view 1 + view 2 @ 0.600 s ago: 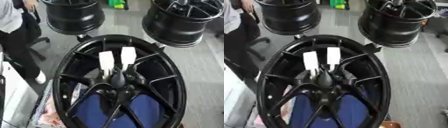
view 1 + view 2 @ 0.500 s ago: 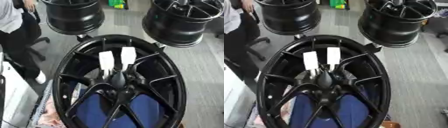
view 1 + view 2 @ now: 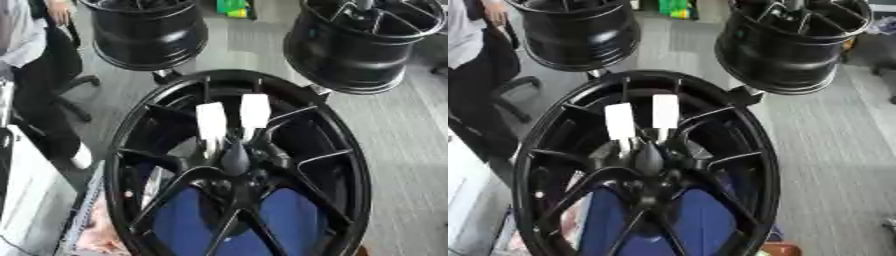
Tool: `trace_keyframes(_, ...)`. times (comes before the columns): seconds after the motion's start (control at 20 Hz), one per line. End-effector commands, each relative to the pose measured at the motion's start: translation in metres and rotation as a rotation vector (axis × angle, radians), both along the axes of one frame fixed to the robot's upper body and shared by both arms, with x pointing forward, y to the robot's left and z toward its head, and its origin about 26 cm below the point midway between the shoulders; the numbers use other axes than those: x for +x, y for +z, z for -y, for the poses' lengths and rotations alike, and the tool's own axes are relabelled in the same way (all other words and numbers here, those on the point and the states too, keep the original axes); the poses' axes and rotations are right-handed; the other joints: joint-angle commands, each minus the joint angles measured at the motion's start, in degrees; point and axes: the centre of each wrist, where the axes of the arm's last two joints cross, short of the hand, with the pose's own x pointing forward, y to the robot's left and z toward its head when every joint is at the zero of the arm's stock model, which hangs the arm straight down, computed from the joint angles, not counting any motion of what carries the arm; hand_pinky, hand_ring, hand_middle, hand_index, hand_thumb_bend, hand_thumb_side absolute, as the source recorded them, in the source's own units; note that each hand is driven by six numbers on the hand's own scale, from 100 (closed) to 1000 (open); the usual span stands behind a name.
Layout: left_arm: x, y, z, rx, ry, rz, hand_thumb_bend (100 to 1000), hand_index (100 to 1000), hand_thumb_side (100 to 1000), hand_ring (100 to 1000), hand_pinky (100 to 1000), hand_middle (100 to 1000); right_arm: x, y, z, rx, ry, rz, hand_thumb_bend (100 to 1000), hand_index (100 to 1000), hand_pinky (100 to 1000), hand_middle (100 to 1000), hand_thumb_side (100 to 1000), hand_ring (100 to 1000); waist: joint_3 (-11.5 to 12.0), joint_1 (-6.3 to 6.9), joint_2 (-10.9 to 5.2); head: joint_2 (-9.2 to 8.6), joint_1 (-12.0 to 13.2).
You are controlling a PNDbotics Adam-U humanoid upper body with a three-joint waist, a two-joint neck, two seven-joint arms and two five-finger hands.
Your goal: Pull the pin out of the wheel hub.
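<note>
LEFT EYE VIEW
Wheel hub (image 3: 254, 77): large black spoked wheel, standing nearly face-on in the centre of the view; blue surface (image 3: 188, 220) shows through its near spokes.
Task's thing: two white tabs, left tab (image 3: 211, 121) and right tab (image 3: 255, 111), side by side just far of the hub centre. Judged to be the pin heads; a pale stem shows under both tabs.
Centre cone (image 3: 234, 157): dark, teardrop-shaped, just near of the tabs and between them.
Long axis: each tab runs near-to-far, its near end pointing at the hub centre. Withdrawal is judged to go along that line, away from the centre.
Hands: only part of the left one is visible, at the left edge. State of the fingers: none at the tabs, so nothing is clamped on a tab.
Nearer hand: cannot tell; the tabs sit close to the mid-line, the left tab slightly to the left.

RIGHT EYE VIEW
Same layout: tabs upright and apart from each other, untouched, pins judged not yet pulled.
Background: two more black wheels, far left (image 3: 579, 35) and far right (image 3: 794, 45), well apart from the tabs; grey floor (image 3: 833, 150) to the right.

CHANGE FROM EARLIER FRAME
Tabs, cone and hub: same arrangement.
Whole picture: slightly shifted, which is camera movement only.
</note>
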Motion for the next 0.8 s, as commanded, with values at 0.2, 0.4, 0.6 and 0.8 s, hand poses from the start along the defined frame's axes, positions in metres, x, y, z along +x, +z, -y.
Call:
trace_keyframes(0.2,0.038,0.04,0.004,0.69,-0.03,0.052,100,827,445,725,751,661,0.0,0.012,0.001,-0.022,-0.075,0.003,100,743,853,605,171,710,-0.12,0.52,-1.07,0.08,0.29)
trace_keyframes(0.4,0.061,0.053,0.021,0.98,-0.115,0.128,132,829,434,745,763,686,0.001,0.012,0.0,-0.028,-0.07,-0.001,100,743,854,605,167,710,-0.19,0.67,-1.03,0.07,0.05)
trace_keyframes(0.6,0.078,0.052,0.046,1.198,-0.24,0.182,190,830,467,752,766,695,0.001,0.013,-0.001,-0.027,-0.064,-0.005,100,742,854,604,176,709,-0.13,0.75,-0.78,0.01,-0.3)
trace_keyframes(0.8,0.088,0.047,0.065,1.308,-0.344,0.2,201,841,489,752,769,708,0.003,0.014,-0.004,-0.019,-0.047,-0.004,100,742,854,604,182,708,-0.17,0.73,-0.43,-0.06,-0.41)
